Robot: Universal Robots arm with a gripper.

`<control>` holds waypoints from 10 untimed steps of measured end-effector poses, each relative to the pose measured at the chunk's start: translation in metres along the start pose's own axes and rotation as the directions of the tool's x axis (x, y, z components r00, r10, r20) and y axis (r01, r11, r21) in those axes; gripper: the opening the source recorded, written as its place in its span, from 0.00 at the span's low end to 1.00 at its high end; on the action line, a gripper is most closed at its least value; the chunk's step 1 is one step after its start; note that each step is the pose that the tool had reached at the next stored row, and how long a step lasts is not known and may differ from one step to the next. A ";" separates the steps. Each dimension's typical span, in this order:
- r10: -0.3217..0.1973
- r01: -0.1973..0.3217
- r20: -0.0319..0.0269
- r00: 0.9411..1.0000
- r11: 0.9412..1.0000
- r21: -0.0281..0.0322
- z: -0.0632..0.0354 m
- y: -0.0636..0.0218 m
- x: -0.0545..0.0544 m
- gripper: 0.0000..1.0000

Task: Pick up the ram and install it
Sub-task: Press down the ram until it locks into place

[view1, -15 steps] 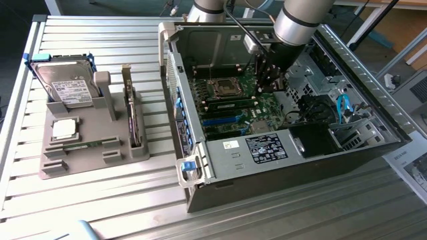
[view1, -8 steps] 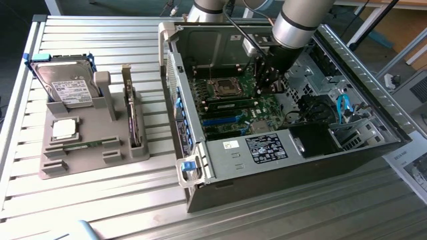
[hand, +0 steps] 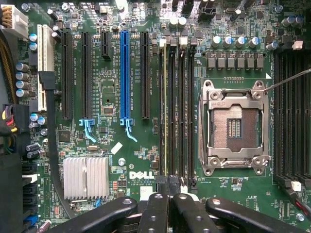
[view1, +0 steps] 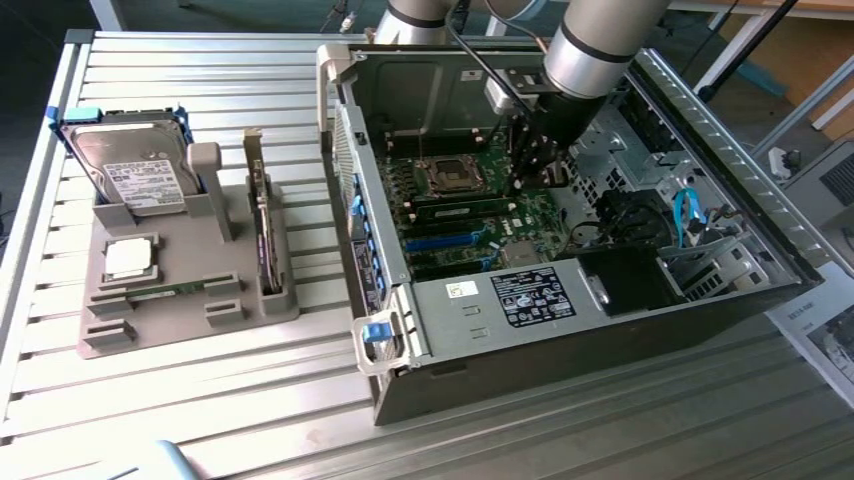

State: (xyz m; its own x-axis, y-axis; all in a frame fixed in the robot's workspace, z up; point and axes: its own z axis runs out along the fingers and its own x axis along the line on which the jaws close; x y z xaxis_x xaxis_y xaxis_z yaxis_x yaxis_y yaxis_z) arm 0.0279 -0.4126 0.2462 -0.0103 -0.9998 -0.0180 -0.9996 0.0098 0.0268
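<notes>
Your bench (view1: 200, 390) of metal slats carries one open computer case (view1: 747, 200), lying on its side with the motherboard (view1: 467, 210) facing up. One robot arm (view1: 601, 45) reaches down into the case from above, and the gripper (view1: 534, 160) hangs over the board inside it.

On the bench beside the case, on the exterior view's left, stands one grey parts holder (view1: 220, 310). Count what it carries: one hard drive (view1: 134, 175), one upright expansion card (view1: 267, 240), one square silver processor chip (view1: 127, 258) and one spare ram stick (view1: 171, 291) standing on its long edge.

Inside the case the wrist view looks straight down on the board. You have one silver heatsink (hand: 85, 177), one empty processor socket (hand: 234, 127), one blue expansion slot (hand: 125, 75) and a bank of four memory slots (hand: 182, 107).

The ram (hand: 165, 107) stands edge-on in the case, in the outermost slot of that bank, showing you a thin pale line along its top.

The gripper (hand: 170, 216) is over one end of that bank. Its jaws are closed right up: the two black fingers (hand: 156, 213) sit side by side with no gap, and nothing shows between them. Whether the fingertips touch the ram you cannot tell.
</notes>
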 end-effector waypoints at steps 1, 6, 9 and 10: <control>0.000 0.000 0.000 1.000 1.000 0.000 0.0000 -0.0007 0.000 0.10; 0.000 0.000 0.000 1.000 1.000 0.000 0.0028 -0.0017 0.000 0.10; 0.000 0.000 0.000 1.000 1.000 0.000 0.0038 -0.0017 0.000 0.10; 0.000 0.000 0.000 1.000 1.000 0.000 0.0038 -0.0017 0.000 0.10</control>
State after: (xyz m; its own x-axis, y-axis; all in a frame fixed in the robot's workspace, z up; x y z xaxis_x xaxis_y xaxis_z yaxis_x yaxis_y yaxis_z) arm 0.0296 -0.4126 0.2424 -0.0104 -0.9998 -0.0178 -0.9996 0.0099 0.0267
